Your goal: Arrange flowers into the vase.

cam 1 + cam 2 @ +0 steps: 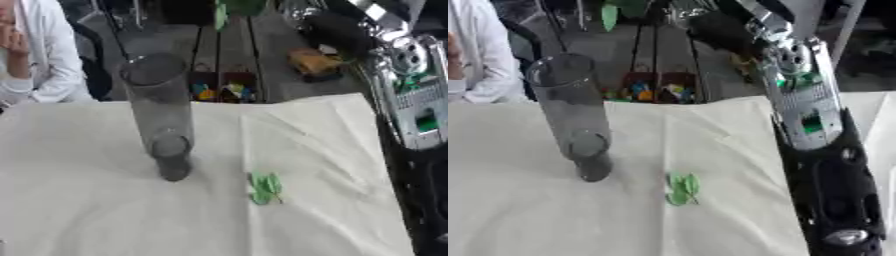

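In the left eye view, a tall smoky-glass vase stands upright left of centre on the cloth-covered tabletop, empty as far as can be seen. A small sprig of green leaves lies flat on the cloth just right of centre and lower in the frame, apart from the vase. The right arm rises along the right edge toward the upper right corner, where its hand cannot be made out, so the state of its fingers cannot be told; the left hand is nowhere in frame. A bit of green hangs at the top edge, perhaps a stem held aloft, though that is only a guess. In the right eye view the arm fills far more of the right side, standing between the camera and the tabletop's right edge, and the leaves lie near its lower section. The vase is narrow and tall, so a stem brought down off-centre, or the arm brushing its rim, could tip it. The loose leaves could also be swept off the cloth.
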